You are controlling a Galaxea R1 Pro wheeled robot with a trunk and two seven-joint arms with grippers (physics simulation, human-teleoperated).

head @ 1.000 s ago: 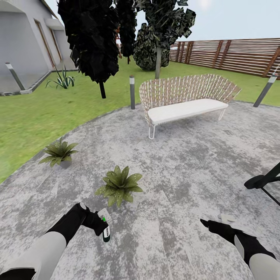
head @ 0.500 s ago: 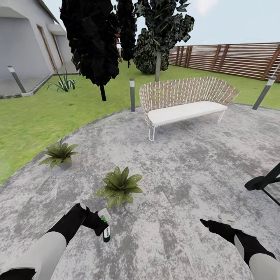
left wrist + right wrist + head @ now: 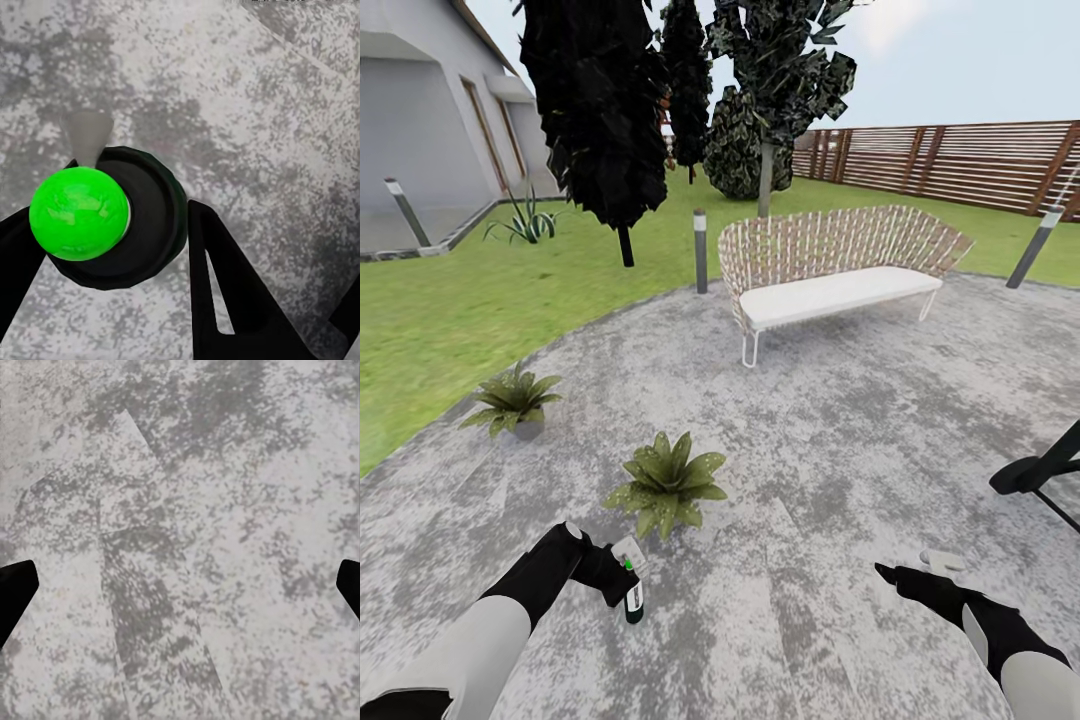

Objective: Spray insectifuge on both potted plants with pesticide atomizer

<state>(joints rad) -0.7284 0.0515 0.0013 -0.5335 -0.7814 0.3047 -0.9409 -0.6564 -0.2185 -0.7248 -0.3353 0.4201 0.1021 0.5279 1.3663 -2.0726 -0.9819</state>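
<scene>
The sprayer (image 3: 630, 583) is held in the left pincer (image 3: 612, 575), which is closed around it; its green-and-white body hangs below the fingers over the paving (image 3: 810, 480), and its pale head is partly covered by the black hand. In the left wrist view the sprayer (image 3: 101, 217) is seen end-on as a bright green cap in a dark ring between two black fingers (image 3: 225, 292), so its label cannot be read. The right pincer (image 3: 905, 572) is spread wide with nothing between its tips; in the right wrist view the tips are cut off at the frame edges. Just beyond the left pincer a leafy plant (image 3: 666, 482) is seen, its pot hidden by leaves. Farther off, a second plant (image 3: 512, 398) stands at the lawn's edge. Well beyond, a woven bench (image 3: 835, 270) is seen.
</scene>
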